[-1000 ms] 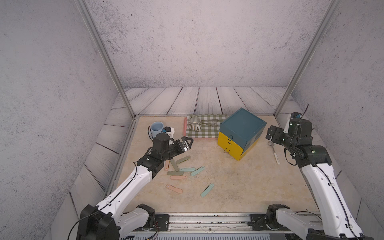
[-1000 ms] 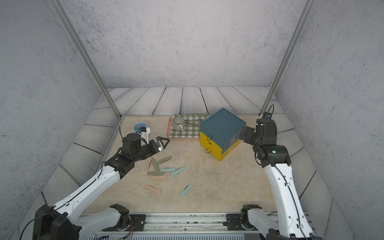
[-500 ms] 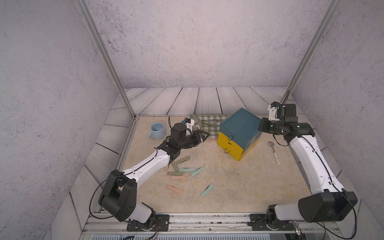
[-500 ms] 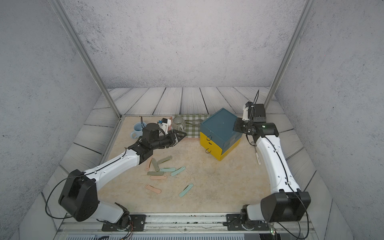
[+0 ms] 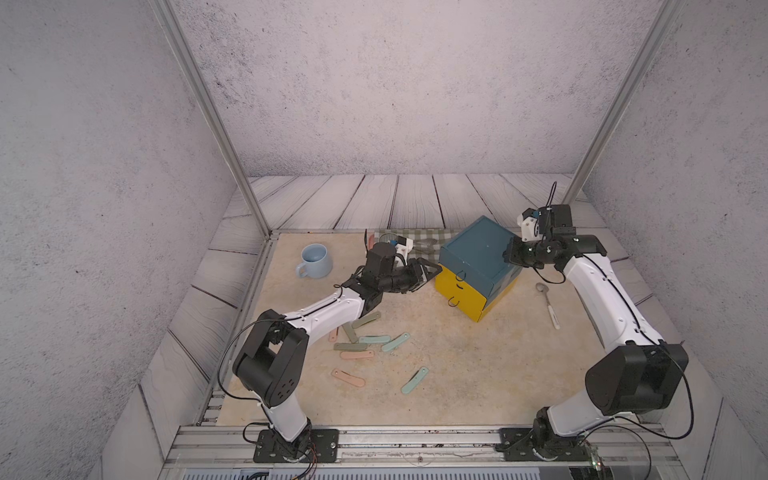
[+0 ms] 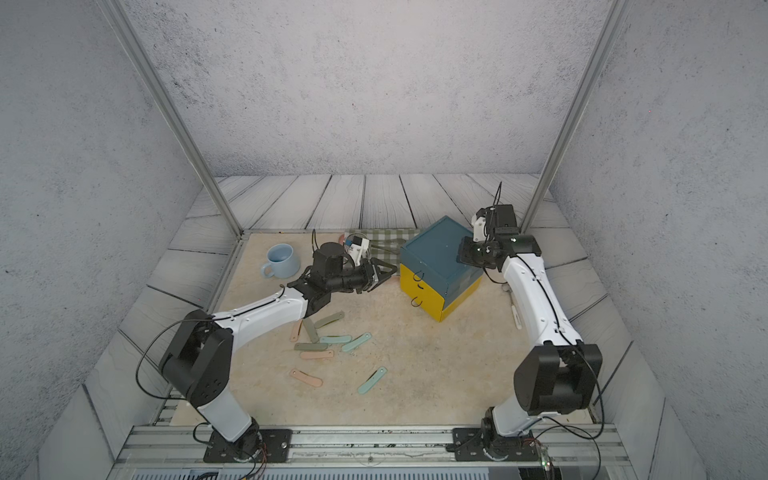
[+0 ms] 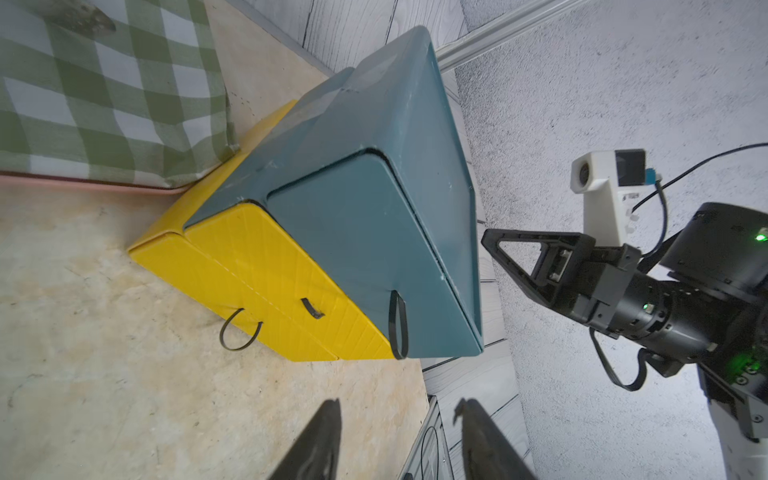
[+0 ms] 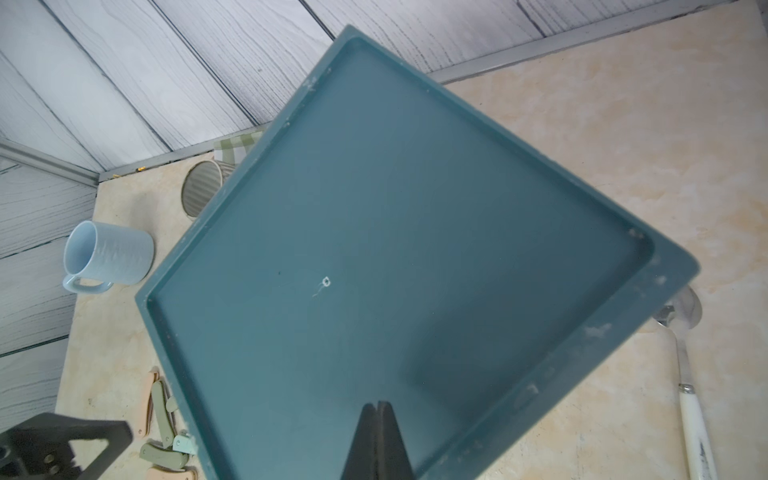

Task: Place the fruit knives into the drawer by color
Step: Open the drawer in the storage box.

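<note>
Right wrist view: right gripper (image 8: 377, 409), lower centre, clenched empty over drawer (image 8: 374, 249). Left wrist view: left gripper (image 7: 397, 411), bottom edge, parted, empty.

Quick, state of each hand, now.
Left hand: open, empty, facing the drawer front.
Right hand: shut, empty, tips over the drawer top.

Lab test cell, grey panel walls (image 5: 395, 83), aluminium posts (image 5: 208, 112), robot arms (image 5: 328, 307) bolted to rail (image 5: 415, 440)

the left arm (image 5: 324, 307) hides parts of some fruit knives (image 5: 370, 319), and the drawer (image 8: 374, 249) covers part of a ribbed cup (image 8: 201, 189).
</note>
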Tool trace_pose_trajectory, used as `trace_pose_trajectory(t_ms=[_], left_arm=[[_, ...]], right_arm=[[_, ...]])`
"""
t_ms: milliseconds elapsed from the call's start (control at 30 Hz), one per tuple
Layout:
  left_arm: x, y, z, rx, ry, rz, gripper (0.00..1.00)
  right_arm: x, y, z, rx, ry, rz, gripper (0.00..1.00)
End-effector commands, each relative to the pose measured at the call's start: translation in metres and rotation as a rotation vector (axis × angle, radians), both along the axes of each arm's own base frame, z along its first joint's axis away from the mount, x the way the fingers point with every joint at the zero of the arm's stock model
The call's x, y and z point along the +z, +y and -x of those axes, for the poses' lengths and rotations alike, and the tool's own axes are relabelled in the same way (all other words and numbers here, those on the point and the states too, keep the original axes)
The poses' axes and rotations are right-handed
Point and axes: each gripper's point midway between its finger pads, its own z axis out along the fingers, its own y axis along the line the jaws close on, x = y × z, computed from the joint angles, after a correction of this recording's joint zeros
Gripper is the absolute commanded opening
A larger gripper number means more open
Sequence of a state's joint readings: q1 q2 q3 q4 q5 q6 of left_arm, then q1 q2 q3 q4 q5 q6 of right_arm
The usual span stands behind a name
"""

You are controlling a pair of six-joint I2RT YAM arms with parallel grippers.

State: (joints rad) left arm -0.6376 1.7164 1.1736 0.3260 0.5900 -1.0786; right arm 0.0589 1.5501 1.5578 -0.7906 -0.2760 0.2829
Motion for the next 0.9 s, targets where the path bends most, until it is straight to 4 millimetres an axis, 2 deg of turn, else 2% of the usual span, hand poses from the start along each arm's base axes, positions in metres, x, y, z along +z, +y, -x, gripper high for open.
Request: trace_pose_trajectory(t_ms=[0, 467, 867], left_arm=[[0.014, -0.018, 0.002, -0.048, -0.04, 0.029, 0.54], [-0.005, -0.052, 0.007, -0.094, -0.037, -0.021, 0.5], [-0.021, -0.062, 0.004, -0.095, -0.02, -0.052, 0.47]], right_arm=[[-0.004, 0.011, -0.001, 0.052, -0.003, -0.032, 0.0], [-0.023, 0.013, -0.001, 0.064, 0.027, -0.028, 0.0], [-0.026, 0.013, 0.001, 0.064, 0.034, -0.031, 0.0]])
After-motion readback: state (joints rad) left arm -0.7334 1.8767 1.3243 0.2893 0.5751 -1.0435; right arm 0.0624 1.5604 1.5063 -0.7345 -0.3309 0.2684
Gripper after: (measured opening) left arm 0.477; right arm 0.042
